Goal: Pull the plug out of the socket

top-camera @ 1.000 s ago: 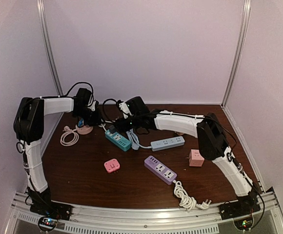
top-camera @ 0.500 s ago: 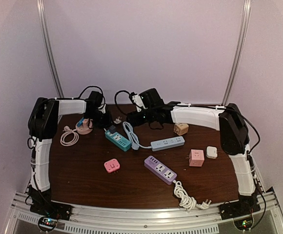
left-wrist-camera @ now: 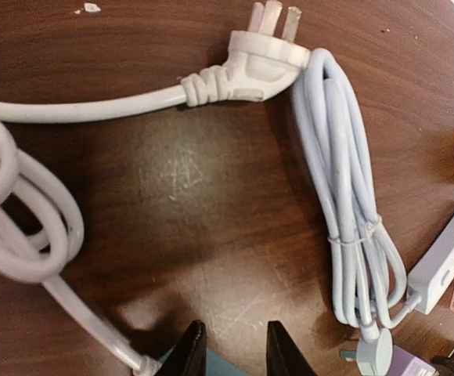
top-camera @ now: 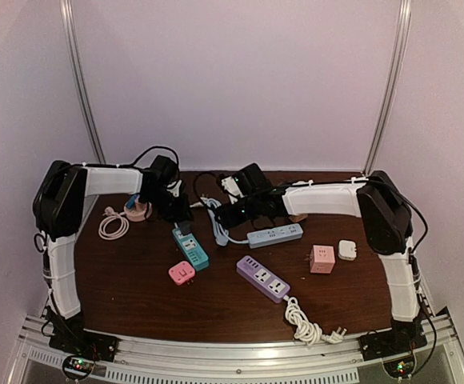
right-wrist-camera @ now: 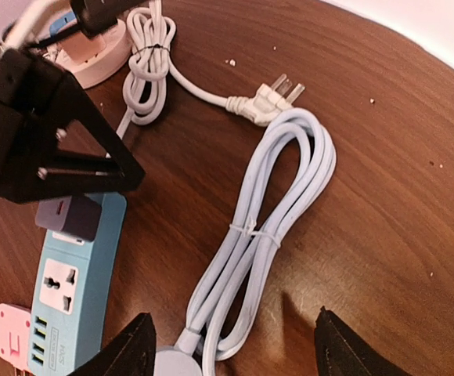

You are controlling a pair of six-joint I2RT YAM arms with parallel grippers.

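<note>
A teal power strip (top-camera: 192, 250) (right-wrist-camera: 74, 290) lies left of centre with a dark grey plug (right-wrist-camera: 66, 218) (top-camera: 185, 229) seated in its far end. My left gripper (top-camera: 180, 214) (left-wrist-camera: 235, 345) hovers over that end. Its fingers stand a narrow gap apart, and mostly bare table shows between them, with a little teal casing. The plug is out of sight in the left wrist view, and the right wrist view shows it just beside the black fingers. My right gripper (top-camera: 226, 214) (right-wrist-camera: 235, 345) is wide open over a tied bundle of pale blue cable (right-wrist-camera: 266, 219), holding nothing.
A white three-pin plug (left-wrist-camera: 262, 59) on its own cable lies loose behind the bundle. Also on the table are a pale blue strip (top-camera: 274, 234), a purple strip (top-camera: 262, 278), a pink cube (top-camera: 322, 259), a small pink socket (top-camera: 182, 273), a white adapter (top-camera: 346, 250) and a pink round base (top-camera: 138, 211).
The teal strip has swung from a diagonal to a steeper one and come nearer, with my left gripper moving along over its far end. My right arm has come lower over the blue cable.
</note>
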